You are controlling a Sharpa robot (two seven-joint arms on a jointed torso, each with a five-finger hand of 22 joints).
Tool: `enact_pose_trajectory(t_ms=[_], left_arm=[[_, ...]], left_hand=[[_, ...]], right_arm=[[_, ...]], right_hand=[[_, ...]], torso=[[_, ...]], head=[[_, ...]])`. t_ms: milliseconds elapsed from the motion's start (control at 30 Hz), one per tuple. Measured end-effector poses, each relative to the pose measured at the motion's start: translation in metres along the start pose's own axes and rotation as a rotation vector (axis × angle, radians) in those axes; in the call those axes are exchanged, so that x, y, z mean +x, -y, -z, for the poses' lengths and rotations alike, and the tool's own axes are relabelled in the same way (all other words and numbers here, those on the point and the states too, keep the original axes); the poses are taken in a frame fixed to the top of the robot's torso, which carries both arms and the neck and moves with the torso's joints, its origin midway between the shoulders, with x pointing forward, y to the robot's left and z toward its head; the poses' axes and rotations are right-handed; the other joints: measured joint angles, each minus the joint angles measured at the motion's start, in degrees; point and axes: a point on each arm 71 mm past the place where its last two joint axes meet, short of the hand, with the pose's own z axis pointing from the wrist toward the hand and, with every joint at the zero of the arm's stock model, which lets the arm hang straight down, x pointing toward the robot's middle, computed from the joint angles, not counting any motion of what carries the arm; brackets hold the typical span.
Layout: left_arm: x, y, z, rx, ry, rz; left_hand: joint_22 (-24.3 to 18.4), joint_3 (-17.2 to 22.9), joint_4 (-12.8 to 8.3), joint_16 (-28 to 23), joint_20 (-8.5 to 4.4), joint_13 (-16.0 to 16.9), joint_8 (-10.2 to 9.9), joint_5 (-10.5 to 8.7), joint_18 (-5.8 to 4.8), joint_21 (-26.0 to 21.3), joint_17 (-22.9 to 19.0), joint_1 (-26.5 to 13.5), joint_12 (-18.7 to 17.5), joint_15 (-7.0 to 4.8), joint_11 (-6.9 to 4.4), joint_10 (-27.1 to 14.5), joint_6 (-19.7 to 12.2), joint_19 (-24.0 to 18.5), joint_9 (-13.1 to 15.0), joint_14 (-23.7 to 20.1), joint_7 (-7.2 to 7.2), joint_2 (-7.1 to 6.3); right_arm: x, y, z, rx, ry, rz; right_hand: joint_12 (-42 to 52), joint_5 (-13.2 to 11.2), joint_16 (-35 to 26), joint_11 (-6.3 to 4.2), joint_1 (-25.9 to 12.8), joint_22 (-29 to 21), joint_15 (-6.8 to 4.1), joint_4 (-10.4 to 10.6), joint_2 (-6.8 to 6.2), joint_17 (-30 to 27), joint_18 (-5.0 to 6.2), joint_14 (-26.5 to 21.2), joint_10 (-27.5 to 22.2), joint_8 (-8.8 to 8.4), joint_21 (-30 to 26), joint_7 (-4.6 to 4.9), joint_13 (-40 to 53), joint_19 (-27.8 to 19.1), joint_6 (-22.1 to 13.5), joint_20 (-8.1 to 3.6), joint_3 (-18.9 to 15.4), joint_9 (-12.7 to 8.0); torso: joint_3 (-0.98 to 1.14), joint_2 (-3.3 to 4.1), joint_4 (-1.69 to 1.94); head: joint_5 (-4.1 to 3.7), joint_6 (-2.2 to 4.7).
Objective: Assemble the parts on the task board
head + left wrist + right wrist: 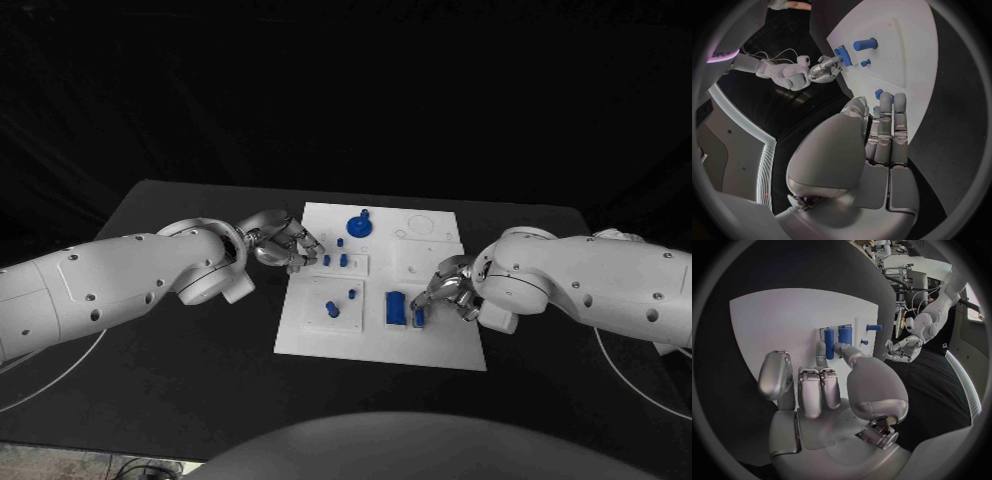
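The white task board (378, 340) lies mid-worktop (173, 350), with dark bare surface along its near edge and both sides. The left hand (278, 243) hovers at the board's left edge near small blue pegs (335, 260), fingers stretched out together, grasping nothing. The right hand (444, 290) sits over the board's right part, fingertips at two blue bars (837, 335) lying flat; whether it grips one, I cannot tell.

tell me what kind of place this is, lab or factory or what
Most likely a robotics lab or test bench. A white task board with small blue parts lies on a black table against a dark backdrop, and the right wrist view shows desks with equipment behind.
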Motion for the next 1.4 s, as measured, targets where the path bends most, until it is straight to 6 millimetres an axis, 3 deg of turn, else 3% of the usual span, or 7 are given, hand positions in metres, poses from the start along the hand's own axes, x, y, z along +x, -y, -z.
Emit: enact_pose_trajectory(t_ms=[67,233,333,467,1033,1267,1400], left_arm=[[0.000,0.000,0.000,0.000,-0.001,0.000],[0.000,0.000,0.000,0.000,-0.002,0.000],[0.000,0.000,0.000,0.000,-0.002,0.000],[0.000,0.000,0.000,0.000,-0.003,0.000],[0.000,0.000,0.000,-0.002,-0.004,0.000],[0.000,-0.001,0.001,-0.003,-0.004,0.001],[-0.001,-0.002,0.002,-0.005,-0.002,0.001]], left_hand=[[0.00,0.00,0.00,0.00,0.00,0.00,0.00,0.00,0.00,0.00,0.00,0.00,0.00,0.00,0.00,0.00,0.00,0.00,0.00,0.00,0.00,0.00],[0.00,0.00,0.00,0.00,0.00,0.00,0.00,0.00,0.00,0.00,0.00,0.00,0.00,0.00,0.00,0.00,0.00,0.00,0.00,0.00,0.00,0.00],[0.00,0.00,0.00,0.00,0.00,0.00,0.00,0.00,0.00,0.00,0.00,0.00,0.00,0.00,0.00,0.00,0.00,0.00,0.00,0.00,0.00,0.00],[0.00,0.00,0.00,0.00,0.00,0.00,0.00,0.00,0.00,0.00,0.00,0.00,0.00,0.00,0.00,0.00,0.00,0.00,0.00,0.00,0.00,0.00],[0.00,0.17,0.17,0.00,0.00,0.00,0.00,0.00,0.00,0.00,0.01,0.00,0.00,0.00,0.00,0.00,0.00,0.00,0.00,0.00,0.00,0.00],[0.00,0.17,0.17,0.00,0.00,0.00,0.00,0.00,0.00,0.00,0.01,0.00,0.00,0.00,0.00,0.00,0.00,0.00,0.00,0.00,0.00,0.00],[0.00,0.17,0.17,0.00,0.00,0.00,0.00,0.00,0.00,0.00,-0.04,0.00,0.00,0.00,0.00,0.00,0.00,0.00,0.00,0.00,0.00,0.00]], right_arm=[[0.000,0.000,0.000,0.000,0.000,0.000],[0.000,0.001,0.000,0.001,-0.001,0.001],[0.000,0.002,0.000,0.003,-0.001,0.002],[0.000,0.003,0.000,0.007,-0.002,0.003],[0.001,0.009,0.001,0.006,0.001,-0.006],[-0.003,0.016,0.008,-0.043,0.032,-0.046],[-0.003,0.020,0.015,-0.108,0.052,-0.071]], right_hand=[[0.00,-1.87,0.00,0.00,0.01,0.00,0.00,-0.01,0.01,0.00,0.00,0.00,0.00,0.00,0.00,0.00,0.00,0.00,-0.01,0.00,0.01,0.12],[0.00,-10.91,0.00,0.00,-0.17,0.00,0.00,-0.25,0.22,0.00,0.00,0.00,0.00,0.06,0.00,-0.06,0.00,0.00,-0.08,0.00,0.25,0.28],[0.00,-13.27,0.00,0.00,-0.12,0.00,0.00,0.35,0.33,0.00,0.00,0.00,0.00,-0.14,-0.24,-0.60,0.00,0.00,-0.57,0.00,-0.35,0.28],[0.00,-14.82,0.00,0.00,0.39,0.00,0.00,0.59,0.83,-0.01,0.00,0.00,0.00,-0.15,-0.24,-1.80,-0.01,0.00,-1.38,0.00,-0.93,0.16],[0.00,-19.33,0.00,0.00,-2.86,0.00,0.00,3.84,1.37,-0.01,0.00,0.00,0.00,-0.39,-0.71,-1.38,-0.01,0.00,-0.96,0.00,-3.82,-0.08],[0.00,-19.69,0.00,0.00,-3.38,0.00,0.00,4.93,1.44,-0.02,0.00,0.00,0.00,0.42,-0.13,-1.64,-0.01,0.53,-0.29,-0.09,-4.78,0.33],[0.00,-17.76,0.00,-0.23,-3.38,0.00,0.00,5.48,1.44,-0.02,0.01,0.00,0.23,2.21,2.05,-1.90,-0.01,1.26,-0.02,-0.40,-5.33,1.59]], torso=[[-0.01,0.00,0.00],[0.00,0.00,0.00],[0.00,0.00,0.00],[0.00,0.00,-0.01],[0.01,0.00,0.03],[0.04,0.03,0.00],[0.07,0.03,-0.01]], head=[[-0.03,0.00],[-0.07,0.00],[-0.12,0.00],[-0.20,0.00],[0.11,0.00],[0.37,0.00],[0.54,0.00]])
